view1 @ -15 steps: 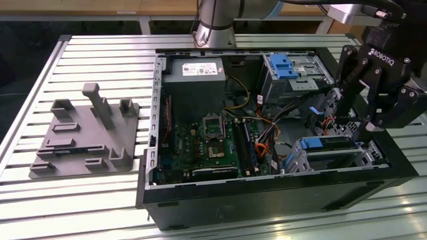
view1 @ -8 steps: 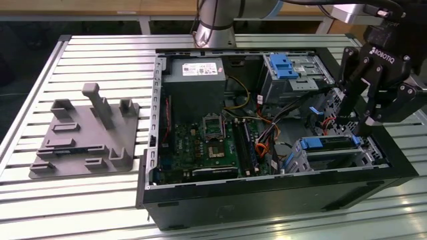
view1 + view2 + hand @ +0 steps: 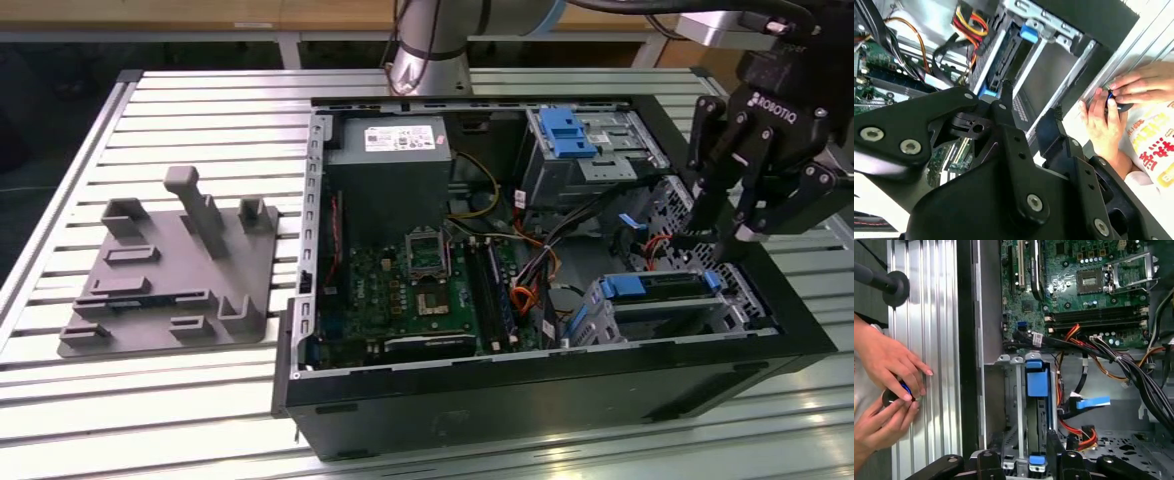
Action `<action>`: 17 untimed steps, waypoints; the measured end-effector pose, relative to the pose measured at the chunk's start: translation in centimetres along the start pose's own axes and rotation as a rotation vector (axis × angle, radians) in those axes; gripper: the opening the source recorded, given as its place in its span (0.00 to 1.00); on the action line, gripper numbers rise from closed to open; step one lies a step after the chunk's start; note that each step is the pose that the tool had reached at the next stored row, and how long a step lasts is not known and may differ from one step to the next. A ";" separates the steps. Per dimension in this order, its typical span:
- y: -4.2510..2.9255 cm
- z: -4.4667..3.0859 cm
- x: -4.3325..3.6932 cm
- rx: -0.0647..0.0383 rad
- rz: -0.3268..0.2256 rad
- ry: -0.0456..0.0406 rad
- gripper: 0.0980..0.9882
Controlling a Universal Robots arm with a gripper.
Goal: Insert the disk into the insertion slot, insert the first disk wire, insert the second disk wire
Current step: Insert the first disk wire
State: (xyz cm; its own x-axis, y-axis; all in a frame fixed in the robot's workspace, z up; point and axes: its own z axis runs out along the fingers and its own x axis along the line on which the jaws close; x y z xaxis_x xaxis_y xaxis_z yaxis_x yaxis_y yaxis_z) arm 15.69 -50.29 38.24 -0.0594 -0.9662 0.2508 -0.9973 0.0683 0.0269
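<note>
The disk (image 3: pixel 663 286), silver in its blue frame, lies inside the insertion slot (image 3: pixel 742 312), a perforated silver cage at the case's front corner on the exterior view's right. In the first wrist view the disk (image 3: pixel 1037 382) shows edge-on between the slot walls (image 3: pixel 1010 405). My black gripper (image 3: pixel 722 244) hangs just above the back end of the slot, open, with nothing between its fingers (image 3: pixel 1005 95). A blue-tipped flat wire (image 3: pixel 1093 402) and orange wires (image 3: pixel 1085 434) lie loose beside the slot.
A taller grey bay with a blue latch (image 3: pixel 570 134) stands behind the slot. The motherboard (image 3: pixel 414 285) and cable bundles (image 3: pixel 1134 370) fill the case. A person's hands (image 3: pixel 889 385) hold a small object on the slatted table beside the case. A grey fixture (image 3: pixel 167 270) sits on the exterior view's left.
</note>
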 end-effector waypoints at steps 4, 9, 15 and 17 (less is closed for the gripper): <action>-0.44 -0.12 -1.40 -0.001 0.000 0.0014 0.41; -0.78 -0.09 -2.85 -0.003 0.002 0.0031 0.41; -2.96 0.38 -3.41 -0.010 0.002 0.0032 0.41; -2.96 0.56 -3.45 -0.018 0.033 0.0025 0.41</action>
State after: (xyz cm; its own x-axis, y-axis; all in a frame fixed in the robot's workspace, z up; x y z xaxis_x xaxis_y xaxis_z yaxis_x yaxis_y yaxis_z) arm 18.83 -47.29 36.75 -0.0918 -0.9628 0.2542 -0.9939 0.1042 0.0358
